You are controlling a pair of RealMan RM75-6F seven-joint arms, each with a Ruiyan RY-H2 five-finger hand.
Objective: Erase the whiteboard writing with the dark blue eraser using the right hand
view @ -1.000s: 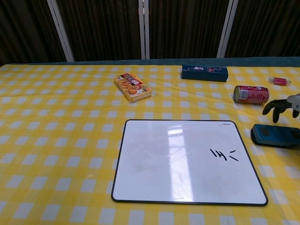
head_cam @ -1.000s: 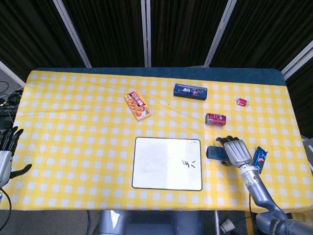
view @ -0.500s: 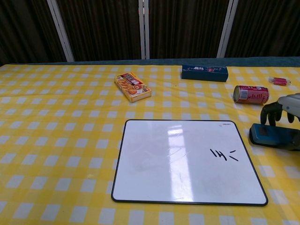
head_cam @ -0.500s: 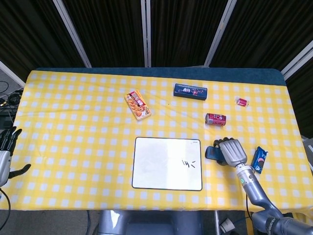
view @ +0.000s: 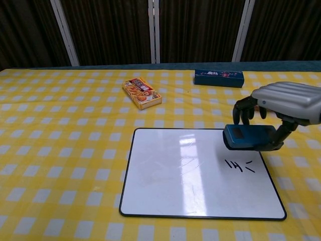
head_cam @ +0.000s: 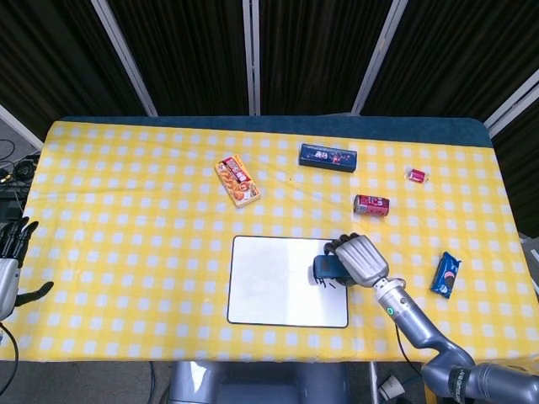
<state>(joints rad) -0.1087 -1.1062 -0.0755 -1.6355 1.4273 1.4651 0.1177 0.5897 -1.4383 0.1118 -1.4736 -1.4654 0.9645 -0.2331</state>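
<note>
My right hand (head_cam: 358,259) (view: 286,106) grips the dark blue eraser (view: 249,137) (head_cam: 325,268) and holds it over the right part of the whiteboard (head_cam: 269,282) (view: 175,170), just above the black writing (view: 239,165) (head_cam: 328,284). In the chest view the eraser hangs clear of the board surface. The writing is a few short strokes near the board's right edge. My left hand (head_cam: 10,261) rests at the table's far left edge, fingers spread and holding nothing.
A red soda can (head_cam: 370,204) lies beyond the board. A dark blue box (head_cam: 328,156) (view: 218,78) and an orange snack box (head_cam: 237,180) (view: 142,93) sit further back. A blue snack packet (head_cam: 444,274) and a small pink item (head_cam: 417,175) lie right.
My right hand closed on the eraser on the table right of the board, lifted it and carried it left over the board's right part. The left hand stayed put.
</note>
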